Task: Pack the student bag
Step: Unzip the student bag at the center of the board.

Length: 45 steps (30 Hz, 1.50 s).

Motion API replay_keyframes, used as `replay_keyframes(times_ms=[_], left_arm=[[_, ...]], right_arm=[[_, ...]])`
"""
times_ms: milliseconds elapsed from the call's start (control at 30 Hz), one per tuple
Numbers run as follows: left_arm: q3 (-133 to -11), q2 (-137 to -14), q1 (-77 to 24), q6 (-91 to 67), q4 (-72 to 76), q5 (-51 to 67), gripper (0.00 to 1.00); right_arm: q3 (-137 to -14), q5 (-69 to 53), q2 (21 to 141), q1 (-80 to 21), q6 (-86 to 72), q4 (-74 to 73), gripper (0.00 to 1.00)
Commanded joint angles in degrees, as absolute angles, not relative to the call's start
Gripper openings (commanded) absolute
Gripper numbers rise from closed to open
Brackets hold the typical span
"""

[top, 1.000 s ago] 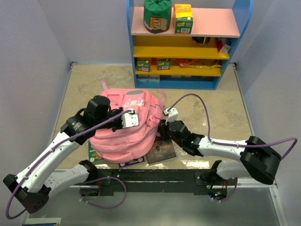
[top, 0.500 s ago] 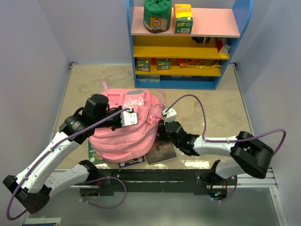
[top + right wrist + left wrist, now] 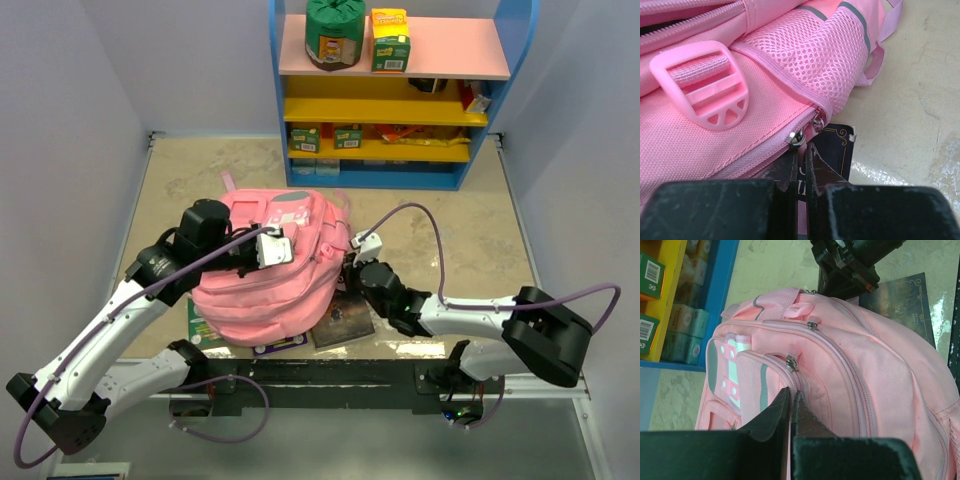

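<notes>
The pink student bag (image 3: 265, 290) lies on the table between the arms, front pockets up. My left gripper (image 3: 285, 250) rests on top of it. In the left wrist view the jaws (image 3: 791, 392) are closed on a fold of pink fabric just below a pocket zipper pull (image 3: 790, 363). My right gripper (image 3: 350, 268) is at the bag's right edge. In the right wrist view it (image 3: 806, 147) is pinched shut on a pink zipper tab under two silver sliders (image 3: 798, 136) at the bag's corner (image 3: 715, 125). The bag's main zipper (image 3: 860, 395) looks closed.
A dark book (image 3: 345, 320) lies partly under the bag's right corner and shows in the right wrist view (image 3: 840, 145). A green book (image 3: 197, 325) and a purple item (image 3: 280, 347) stick out from under the bag. A blue shelf (image 3: 390, 90) with boxes stands at the back.
The left gripper and the top of the bag have barely moved. The right arm's elbow and cable have moved a little; its gripper stays at the bag's right edge.
</notes>
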<state>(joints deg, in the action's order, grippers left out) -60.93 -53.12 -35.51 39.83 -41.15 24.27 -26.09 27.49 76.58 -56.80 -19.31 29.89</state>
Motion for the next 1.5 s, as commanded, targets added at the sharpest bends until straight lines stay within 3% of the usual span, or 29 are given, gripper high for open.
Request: replay_keyframes(times_ms=[0,900,1300,1467], left_arm=[[-62.67,-50.89,-35.16,38.15,-30.68,26.46,0.0],[-53.0,-49.75,-35.16,31.47,-20.31,17.93,0.0],[-54.14,-50.19,-34.54,30.15,-19.51,18.11,0.0],[-53.97,-49.48,-33.84,30.23,-19.86,18.11,0.0]], right_arm=[[-24.52,27.95,71.37,-58.09,-19.24,30.95,0.0],[-35.24,19.43,64.95,-78.31,-30.41,11.69,0.0],[-51.41,10.11,76.99,-84.29,-23.12,13.71,0.0],[-50.02,21.95,75.86,-84.2,-26.62,8.8,0.0]])
